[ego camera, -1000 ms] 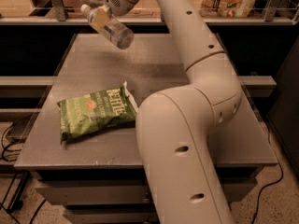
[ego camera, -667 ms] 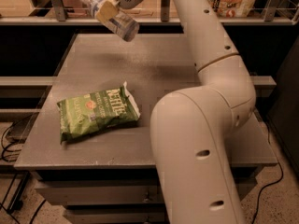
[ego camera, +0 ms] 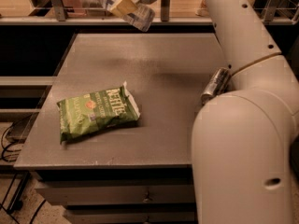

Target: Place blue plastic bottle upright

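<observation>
Dim warm light on a grey table (ego camera: 154, 78) with drawers (ego camera: 117, 193), metal railing (ego camera: 56, 3) behind.

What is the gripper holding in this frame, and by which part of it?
The gripper, high over the far edge of the table, holds the blue plastic bottle around its middle; the bottle is tilted in the air.

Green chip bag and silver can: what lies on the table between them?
Only bare table top lies between chip bag and can, in the camera view. The claw, above the far edge, holds the blue plastic bottle.

High downward view; end effector (ego camera: 125, 4) top-centre.
</observation>
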Controlling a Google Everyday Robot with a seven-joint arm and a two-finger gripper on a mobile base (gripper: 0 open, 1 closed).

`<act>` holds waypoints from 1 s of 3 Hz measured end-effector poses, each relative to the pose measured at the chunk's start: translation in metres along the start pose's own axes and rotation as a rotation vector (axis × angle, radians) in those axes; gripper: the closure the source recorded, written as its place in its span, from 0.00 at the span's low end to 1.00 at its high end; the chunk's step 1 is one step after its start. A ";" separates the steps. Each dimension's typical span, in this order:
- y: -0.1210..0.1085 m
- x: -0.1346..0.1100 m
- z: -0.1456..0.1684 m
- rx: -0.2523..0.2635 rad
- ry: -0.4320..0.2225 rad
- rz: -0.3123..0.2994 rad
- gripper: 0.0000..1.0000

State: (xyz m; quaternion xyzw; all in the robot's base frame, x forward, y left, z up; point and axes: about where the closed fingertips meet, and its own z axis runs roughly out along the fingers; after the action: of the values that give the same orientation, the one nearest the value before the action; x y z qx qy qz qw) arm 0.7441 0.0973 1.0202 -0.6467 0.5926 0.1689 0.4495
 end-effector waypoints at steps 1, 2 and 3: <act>0.032 0.023 -0.047 0.070 0.038 -0.085 1.00; 0.037 0.030 -0.042 0.057 0.046 -0.077 1.00; 0.038 0.031 -0.039 0.044 0.052 -0.085 1.00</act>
State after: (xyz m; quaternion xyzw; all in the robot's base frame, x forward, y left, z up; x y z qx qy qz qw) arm 0.7042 0.0520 1.0034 -0.6655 0.5794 0.1196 0.4551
